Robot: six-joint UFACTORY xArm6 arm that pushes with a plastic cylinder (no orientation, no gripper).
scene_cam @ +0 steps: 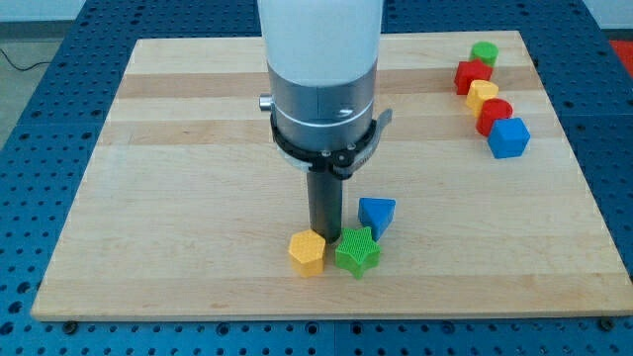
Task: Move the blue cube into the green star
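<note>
The blue cube [509, 137] sits near the view's right edge, at the lower end of a row of blocks. The green star [357, 251] lies near the view's bottom centre, far left of and below the cube. My tip [324, 238] stands just above the gap between the green star and a yellow hexagon [307, 253], close to both. It is far from the blue cube. A blue triangular block [377, 215] lies just up and right of the green star.
Above the blue cube a row runs up toward the view's top right: a red block [495, 115], a yellow block [483, 94], a red block [471, 75] and a green cylinder [485, 52]. The wooden board [178, 198] ends in blue perforated table on all sides.
</note>
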